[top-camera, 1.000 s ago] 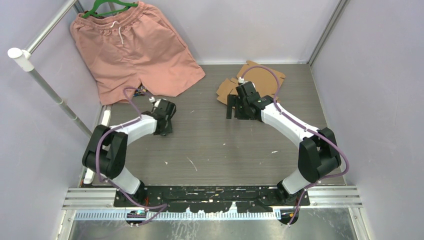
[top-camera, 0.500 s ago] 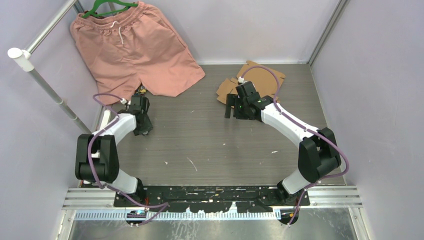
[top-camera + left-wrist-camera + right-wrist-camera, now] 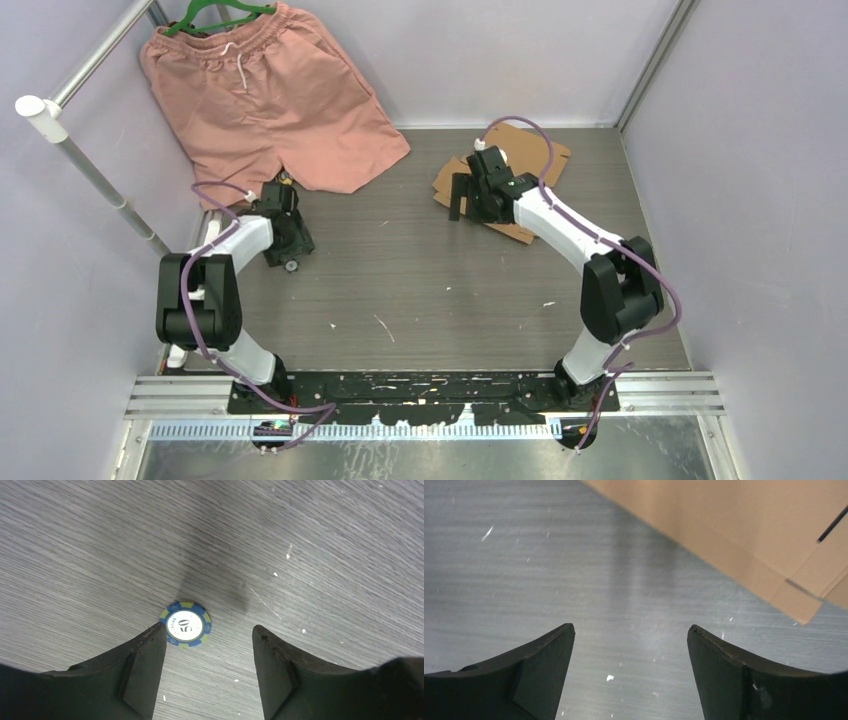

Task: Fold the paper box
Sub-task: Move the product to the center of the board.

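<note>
Two robot arms stand well apart over a grey wood-grain table (image 3: 420,290), with the folding job apparently not yet begun. The paper box (image 3: 525,155), a flat sheet of brown cardboard with notched flaps, lies unfolded at the far right of the table, close to the back wall.

The right gripper (image 3: 630,627) hangs well above the table at the sheet's left side, jaws spread wide with nothing between them. Its wrist camera shows bare tabletop under the fingers and the cardboard's cut edge just ahead. That stance looks chosen for reaching in to catch a flap. The fingertips do not touch the table.

The left gripper (image 3: 207,630) sits at the table's left side, far from the box. Its jaws are parted over a blue-and-yellow poker chip (image 3: 185,623) marked 50, which lies flat on the surface. One fingertip is right against the chip's rim, possibly touching, but the chip is not clamped. It seems to play no part in the folding.

Salmon-pink shorts (image 3: 265,95) on a green hanger (image 3: 215,15) drape down the far-left corner, their hem resting on the table just beyond that arm.

With the sheet entirely flat, all the creasing remains to be done. The left arm will likely have to cross the table to steady the cardboard while the right lifts a flap.
</note>
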Action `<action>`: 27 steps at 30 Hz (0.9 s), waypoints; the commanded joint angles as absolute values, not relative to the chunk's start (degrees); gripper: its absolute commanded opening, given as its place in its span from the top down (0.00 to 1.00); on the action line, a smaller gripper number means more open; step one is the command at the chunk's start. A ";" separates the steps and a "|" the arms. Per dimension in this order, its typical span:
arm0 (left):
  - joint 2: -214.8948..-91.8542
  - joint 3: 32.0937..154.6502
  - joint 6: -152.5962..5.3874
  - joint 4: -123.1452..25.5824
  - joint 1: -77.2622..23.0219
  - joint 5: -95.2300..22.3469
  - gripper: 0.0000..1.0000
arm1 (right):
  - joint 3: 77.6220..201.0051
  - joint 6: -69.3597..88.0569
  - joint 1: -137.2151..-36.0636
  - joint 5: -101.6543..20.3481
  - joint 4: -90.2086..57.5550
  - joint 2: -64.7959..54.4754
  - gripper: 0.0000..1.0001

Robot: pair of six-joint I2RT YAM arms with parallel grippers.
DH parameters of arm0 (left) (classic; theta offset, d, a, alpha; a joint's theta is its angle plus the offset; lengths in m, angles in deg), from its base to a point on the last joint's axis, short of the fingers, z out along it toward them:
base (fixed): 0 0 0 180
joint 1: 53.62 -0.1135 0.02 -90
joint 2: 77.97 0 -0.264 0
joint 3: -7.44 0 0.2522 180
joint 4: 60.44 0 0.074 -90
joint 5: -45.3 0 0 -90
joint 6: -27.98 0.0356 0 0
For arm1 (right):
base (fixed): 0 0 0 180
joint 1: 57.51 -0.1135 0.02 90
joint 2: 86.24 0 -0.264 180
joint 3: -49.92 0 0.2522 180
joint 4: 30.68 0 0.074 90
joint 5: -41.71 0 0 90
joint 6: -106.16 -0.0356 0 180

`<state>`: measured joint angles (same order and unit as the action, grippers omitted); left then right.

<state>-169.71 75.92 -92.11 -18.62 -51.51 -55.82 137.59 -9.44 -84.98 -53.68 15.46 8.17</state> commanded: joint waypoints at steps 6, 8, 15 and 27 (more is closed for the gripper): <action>-158.49 75.29 -92.80 -17.70 -48.46 -46.59 0.01 | 150.47 -2.74 -83.50 -62.84 19.36 20.14 0.23; -156.65 74.87 -92.19 -18.04 -46.30 -45.31 0.00 | 151.00 0.53 -84.43 -64.74 18.87 21.74 0.23; -150.21 70.21 -92.56 -22.13 -42.70 -38.16 0.00 | 151.21 7.17 -85.73 -70.66 18.10 25.75 0.24; -149.97 70.00 -94.14 -21.79 -39.68 -38.73 0.00 | 156.76 12.12 -85.72 -77.95 17.80 35.09 0.31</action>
<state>-150.22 68.95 -93.38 -19.98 -40.23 -39.47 154.13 9.42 -85.78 -73.66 18.43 33.72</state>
